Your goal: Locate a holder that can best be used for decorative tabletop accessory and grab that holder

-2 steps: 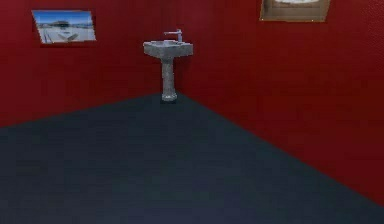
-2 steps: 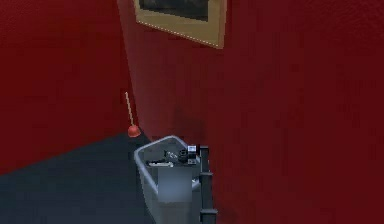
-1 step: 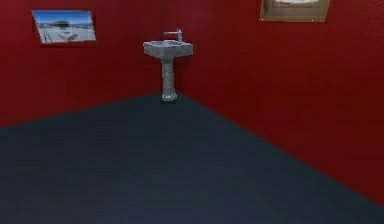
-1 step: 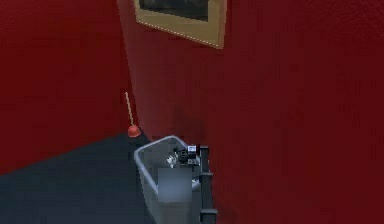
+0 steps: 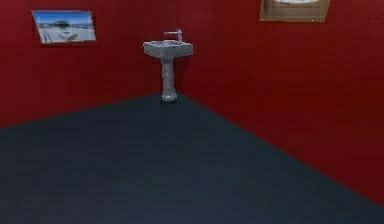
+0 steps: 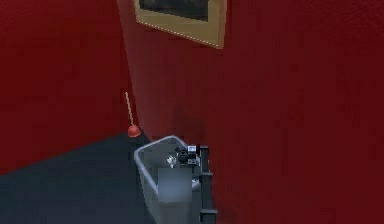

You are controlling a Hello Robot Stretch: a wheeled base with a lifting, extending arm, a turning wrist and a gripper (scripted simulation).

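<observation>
- Holder: can't tell where it is. Landmark here is the grey open-topped plastic bin (image 6: 152, 178); nothing around it has the look of a tabletop holder.
- Near the bin: a red rubber plunger w/ pale wooden stick (image 6: 130, 118) stands upright just beyond it in the wall corner. A gold-framed picture (image 6: 180, 16) hangs on the red wall high above it.
- Grey pedestal sink w/ chrome tap (image 5: 166, 52) stands in a red corner on the dark blue-grey floor (image 5: 150, 165); its place vs the bin can't be told.
- Gripper (image 6: 173, 160), at the end of the dark square arm (image 6: 205, 198), is at the bin's rim. Over it or touching it: can't tell.
- Jaws: spread or pressed together, can't tell. The bin sits right behind them, so whether they carry anything can't be told either.
- Handling (judgement): a decorative holder is prob. light, stiff and hard; if glass or glazed, also slick and fragile. Best grip prob. side-on at the narrowest part, stem or waist, about mid-height, not the rim.
- Axis (judgement): prob. stands upright on a bench, long axis vertical, mouth up, so keep it level when lifting. Check once found.
</observation>
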